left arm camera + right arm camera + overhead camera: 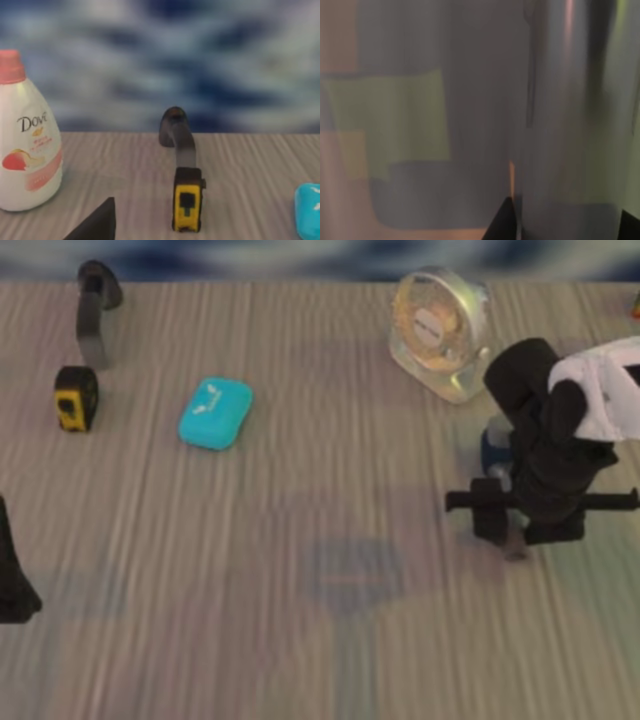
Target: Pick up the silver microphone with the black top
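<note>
Right gripper (515,535) sits low over the mic (565,115), its handle filling the wrist view; whether it grips, I cannot tell. Left arm (12,575) is parked at the left edge.

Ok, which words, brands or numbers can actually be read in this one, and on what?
"Dove": on the white bottle with the pink cap, left wrist view.
Fan: a round centre label, too blurred to read.
Yellow tape measure: no legible marking.
Teal soap bar: pale embossing, unreadable.
</note>
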You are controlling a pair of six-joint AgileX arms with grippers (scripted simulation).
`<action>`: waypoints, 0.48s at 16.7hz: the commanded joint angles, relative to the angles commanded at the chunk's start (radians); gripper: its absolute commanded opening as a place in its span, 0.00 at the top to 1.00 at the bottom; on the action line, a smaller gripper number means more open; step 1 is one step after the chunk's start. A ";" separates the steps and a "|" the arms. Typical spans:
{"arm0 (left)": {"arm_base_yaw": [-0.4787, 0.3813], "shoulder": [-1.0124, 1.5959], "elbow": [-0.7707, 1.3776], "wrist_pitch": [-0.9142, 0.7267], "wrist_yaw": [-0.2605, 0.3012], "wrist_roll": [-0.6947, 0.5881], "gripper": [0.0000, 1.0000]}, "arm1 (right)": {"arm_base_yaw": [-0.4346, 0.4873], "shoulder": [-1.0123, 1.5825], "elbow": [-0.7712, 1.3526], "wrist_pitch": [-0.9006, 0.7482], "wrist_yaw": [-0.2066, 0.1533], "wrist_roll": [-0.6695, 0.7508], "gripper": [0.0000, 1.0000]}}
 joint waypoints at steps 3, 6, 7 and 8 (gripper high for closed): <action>0.000 0.000 0.000 0.000 0.000 0.000 0.00 | 0.000 0.000 0.000 0.000 0.000 0.000 1.00; 0.000 0.000 0.000 0.000 0.000 0.000 0.00 | 0.013 -0.044 0.020 0.000 -0.052 0.026 1.00; 0.000 0.000 0.000 0.000 0.000 0.000 0.00 | 0.014 -0.047 0.017 0.021 -0.059 0.020 1.00; 0.000 0.000 0.000 0.000 0.000 0.000 0.00 | 0.015 -0.052 0.011 0.052 -0.069 0.010 1.00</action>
